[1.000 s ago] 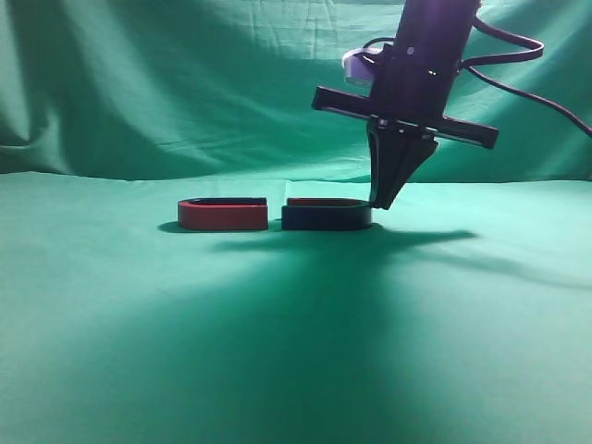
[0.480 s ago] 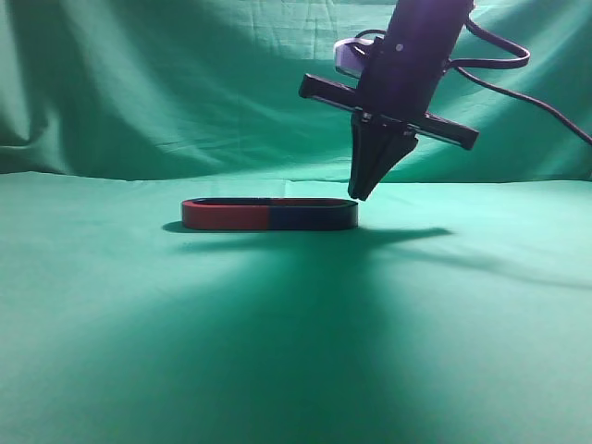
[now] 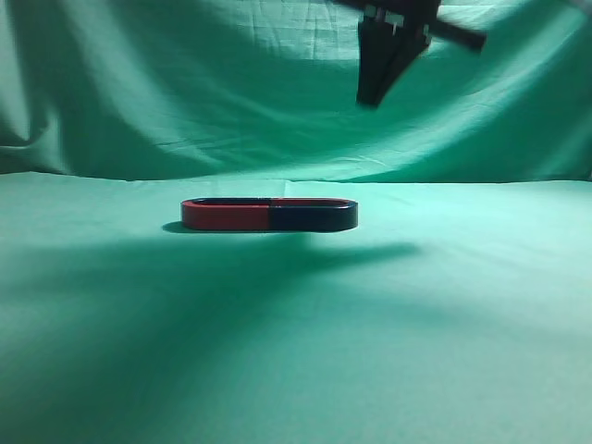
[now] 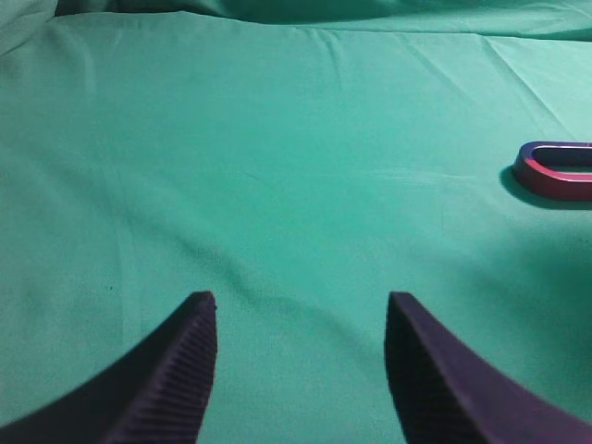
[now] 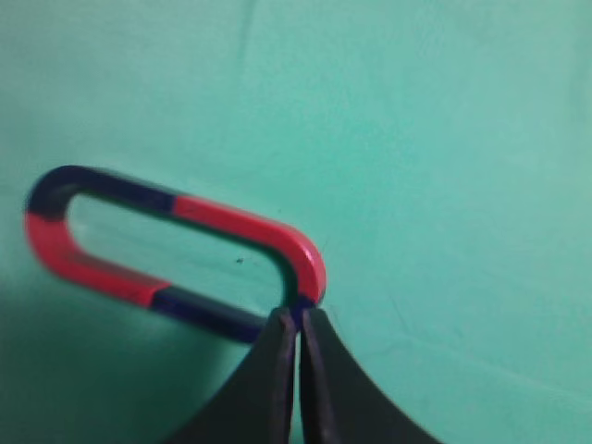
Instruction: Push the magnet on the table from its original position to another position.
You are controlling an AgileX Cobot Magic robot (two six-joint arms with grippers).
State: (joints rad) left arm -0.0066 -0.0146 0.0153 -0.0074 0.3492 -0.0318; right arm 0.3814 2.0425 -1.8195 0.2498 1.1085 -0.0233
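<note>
Magnet joined to the red piece, mid-table; your right arm is cut off at the top edge.
Your magnet (image 3: 313, 216) sits at 3 o'clock against the red piece (image 3: 226, 215) on the table (image 3: 296, 351). Right gripper (image 3: 374, 96) jaws pinched together, empty, high above; left gripper (image 4: 301, 314) jaws wide, empty.

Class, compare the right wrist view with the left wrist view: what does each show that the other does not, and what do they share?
Right wrist only: the whole oval ring, with the dark magnet joined to the red piece, and the right gripper with jaws shut. Left wrist only: the left gripper with jaws open, over bare cloth far from the ring. Both: the green table and some red rim.
</note>
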